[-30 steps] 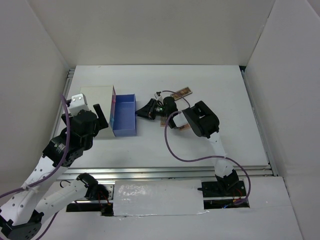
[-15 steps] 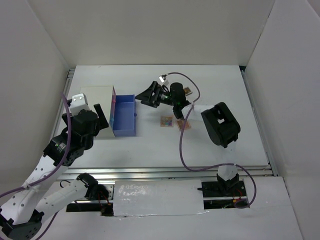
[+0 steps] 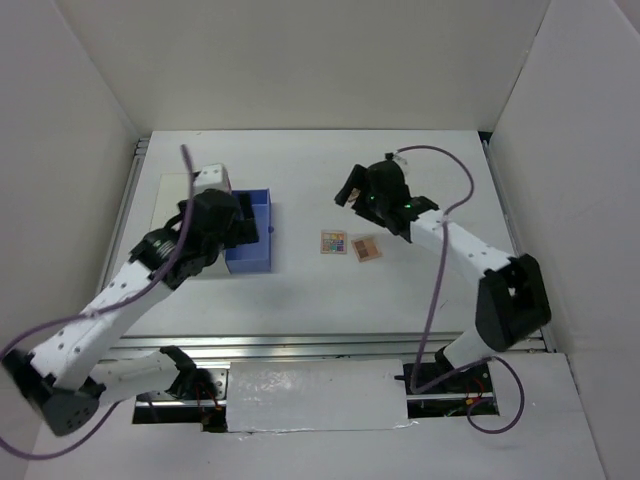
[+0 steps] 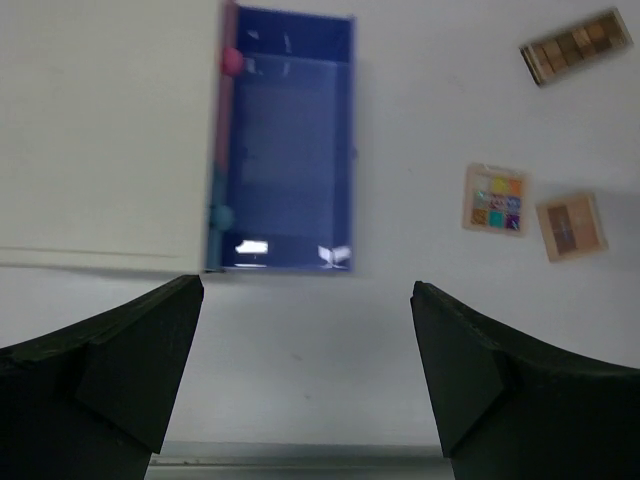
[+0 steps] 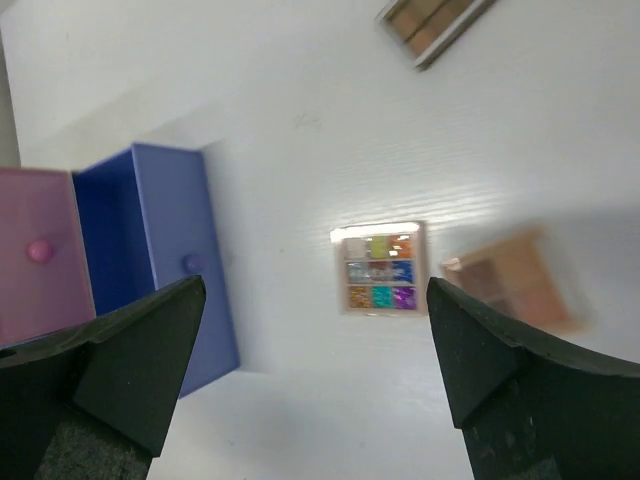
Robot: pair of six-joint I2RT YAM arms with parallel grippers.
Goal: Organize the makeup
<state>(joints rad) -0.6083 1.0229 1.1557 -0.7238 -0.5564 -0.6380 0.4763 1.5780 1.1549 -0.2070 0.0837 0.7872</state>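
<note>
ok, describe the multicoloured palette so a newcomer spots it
Find the open blue drawer left of centre. Right of it lie two small square palettes; the multicoloured palette is the nearer one, a bright colour grid, unlike the peach palette.

In the right wrist view, the brown palette (image 5: 432,25) is cut by the top edge and the peach palette (image 5: 515,280) is blurred. The left wrist view's left edge crops the white box (image 4: 110,130).

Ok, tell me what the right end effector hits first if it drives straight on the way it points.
Most likely the multicoloured eyeshadow palette, framed between the open fingers of the right end effector; depth is unclear, so it may land just beside it.
</note>
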